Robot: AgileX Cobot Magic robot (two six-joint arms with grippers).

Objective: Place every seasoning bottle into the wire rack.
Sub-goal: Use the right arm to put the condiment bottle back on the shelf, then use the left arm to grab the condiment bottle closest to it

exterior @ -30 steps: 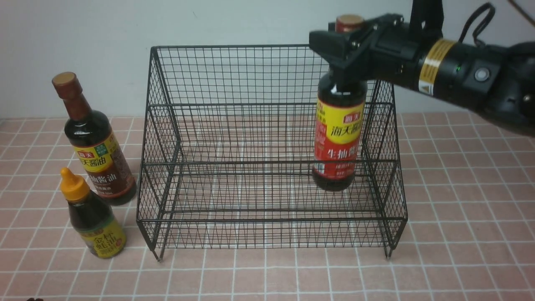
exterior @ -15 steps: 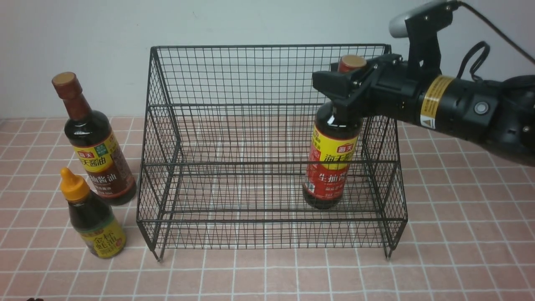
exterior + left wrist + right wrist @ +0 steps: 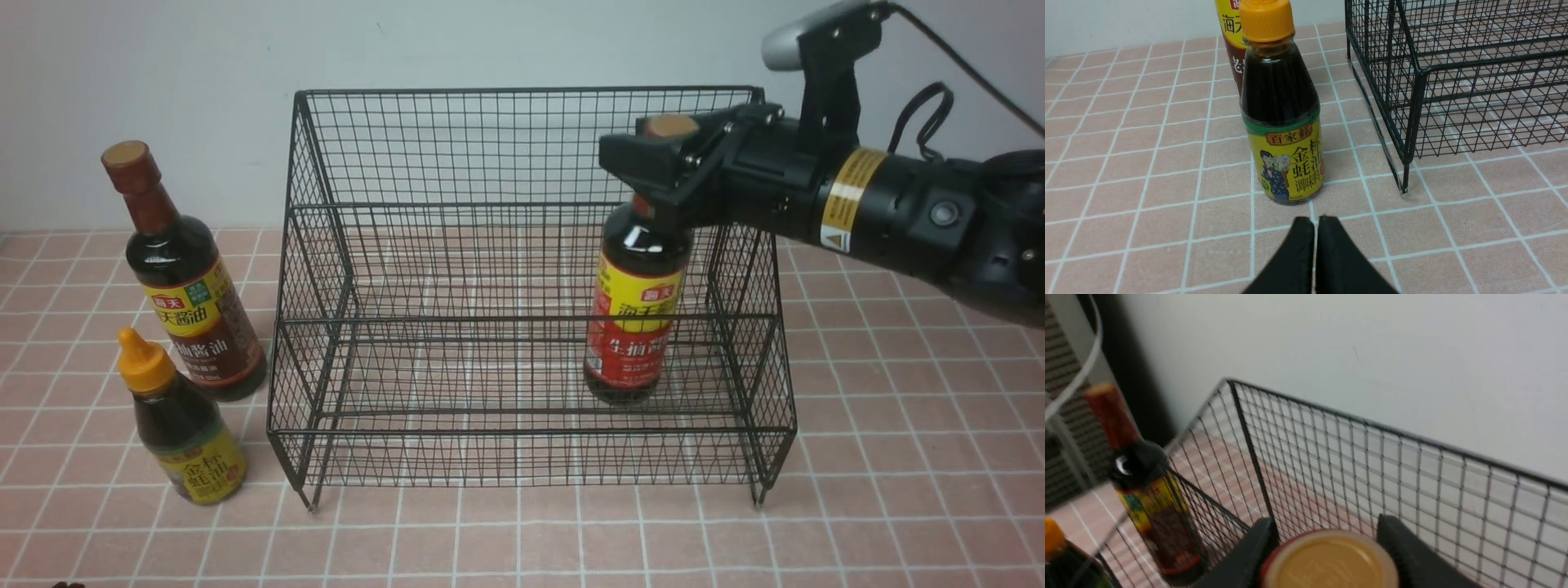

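Where my left jaws hang low over the counter (image 3: 1147, 163), they are pressed tip to tip with nothing between them, which only the left wrist view shows. Just beyond them stands the short bottle (image 3: 1284, 122), with an orange nozzle cap and a yellow label, upright on the pink tiles. Close behind it is the tall bottle with the yellow-brown label (image 3: 184, 286), also upright. The left wrist view cuts it down to a strip of label, while the front view gives it whole. Both stand outside the wire rack (image 3: 490, 453), just off its left end.

I count three seasoning bottles — two tall, one short — and one rack, black mesh in stepped tiers on small feet. The third, the tall bottle with the yellow-red label (image 3: 637, 327), is inside the rack toward its right end. Its base sits low on the front tier and its body is tilted so the cap leans to my right. My right jaws stand on either side of its neck just under the cap, with my right arm (image 3: 898, 204) reaching in from the right.

The right wrist view looks down on the cap's tan top between two dark fingers (image 3: 1412, 563), blurred — whether they clamp the neck or merely flank it I cannot tell. Farthest off, the rack's tall back stands before a pale wall (image 3: 490, 41).
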